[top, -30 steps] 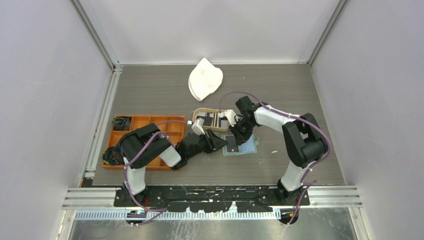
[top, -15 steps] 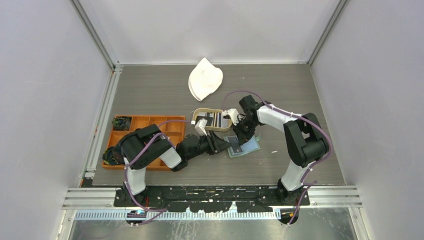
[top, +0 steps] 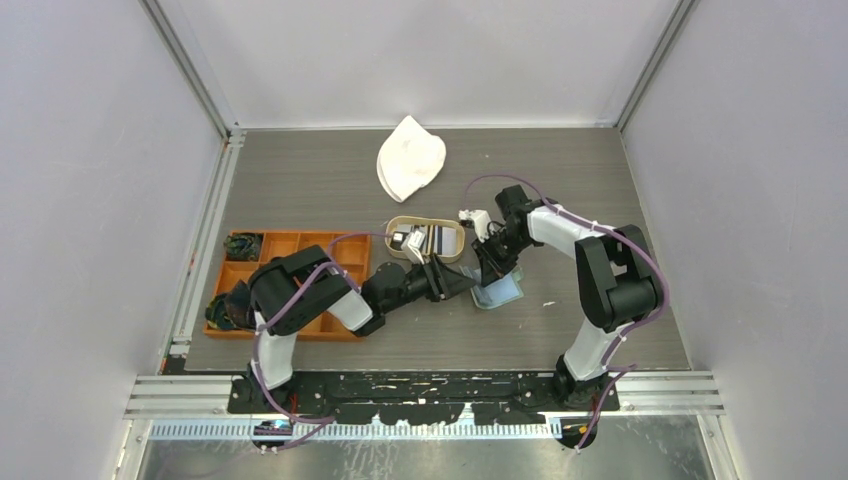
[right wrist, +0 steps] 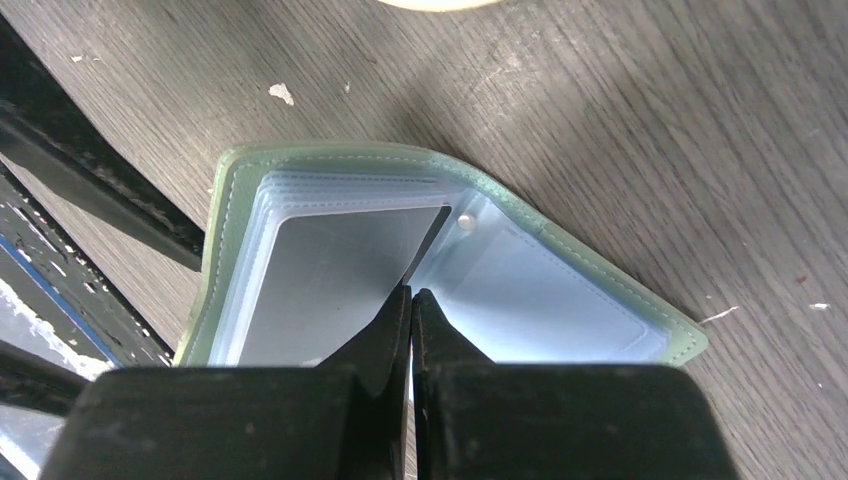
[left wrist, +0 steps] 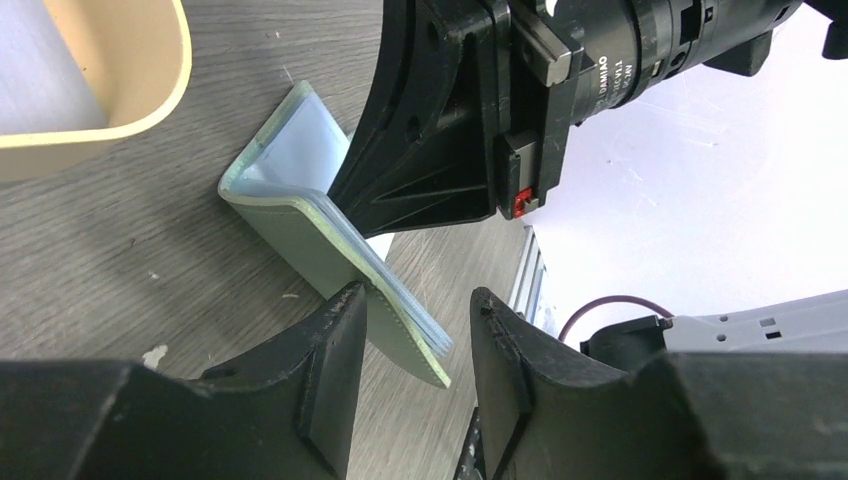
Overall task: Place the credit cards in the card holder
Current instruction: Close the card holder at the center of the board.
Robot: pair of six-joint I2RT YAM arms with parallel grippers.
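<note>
Evidently the left end effector (left wrist: 418, 297), fingers parted, straddles one flap of the card holder (left wrist: 300, 215) at the middle of the bench (right wrist: 650, 120), beside the oval wooden tray (left wrist: 160, 95). It is probably propping the holder open so the right end effector (right wrist: 411, 292), tips pressed together, can nudge a grey credit card (right wrist: 330, 280) deeper.

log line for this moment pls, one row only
left pincer: open, astride raised flap of card holder | right pincer: shut, tips at corner of grey card inside the fold | wallet: half open
</note>
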